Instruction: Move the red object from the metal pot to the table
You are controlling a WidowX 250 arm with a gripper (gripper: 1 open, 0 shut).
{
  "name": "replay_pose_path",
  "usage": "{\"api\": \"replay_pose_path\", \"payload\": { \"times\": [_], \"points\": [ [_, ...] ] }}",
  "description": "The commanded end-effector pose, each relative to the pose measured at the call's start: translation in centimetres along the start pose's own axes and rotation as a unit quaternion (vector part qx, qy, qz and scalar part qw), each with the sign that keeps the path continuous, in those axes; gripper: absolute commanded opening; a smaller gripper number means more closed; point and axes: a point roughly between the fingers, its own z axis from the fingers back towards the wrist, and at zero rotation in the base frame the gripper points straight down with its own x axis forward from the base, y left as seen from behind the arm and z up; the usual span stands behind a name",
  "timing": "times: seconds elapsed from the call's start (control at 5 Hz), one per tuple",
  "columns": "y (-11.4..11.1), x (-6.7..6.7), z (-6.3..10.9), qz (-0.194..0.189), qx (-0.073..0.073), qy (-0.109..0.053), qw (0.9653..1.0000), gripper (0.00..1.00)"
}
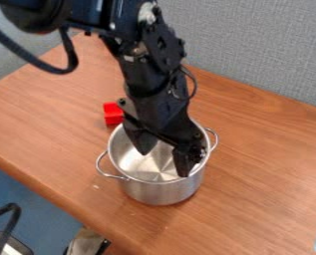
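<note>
hanging above the metal pot (154, 169), the hand (167, 151) pointed steeply down into the pot's mouth with its fingers spread wide and nothing between them. the dark arm descended from the upper left and hid much of the pot's far rim. the pot stood upright on the table (47, 110), near the front edge, with one loop handle visible on its left side. the red object (113, 113) lay on the table just behind the pot's left rear, partly hidden by the arm; whether it touched the pot wall could not be told. judged from this layout, no transfer into the pot had happened: the red object rested outside the pot and the hand carried nothing. the visible part of the pot's interior showed only bare steel. the open fingers suited a release, leaving the arm free to clear the rim without dragging the pot.
</note>
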Motion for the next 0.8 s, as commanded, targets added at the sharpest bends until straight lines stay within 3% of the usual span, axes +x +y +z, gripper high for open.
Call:
{"api": "replay_pose_path", "payload": {
  "times": [0.0,0.2,0.6],
  "points": [
    [2.1,1.2,1.7,0.001,0.005,0.017,0.9998,1.00],
    [3.1,1.1,2.2,-0.008,0.008,0.049,0.9987,1.00],
    [1.9,-1.1,2.1,-0.008,0.020,0.040,0.9990,1.00]
  ]
}}
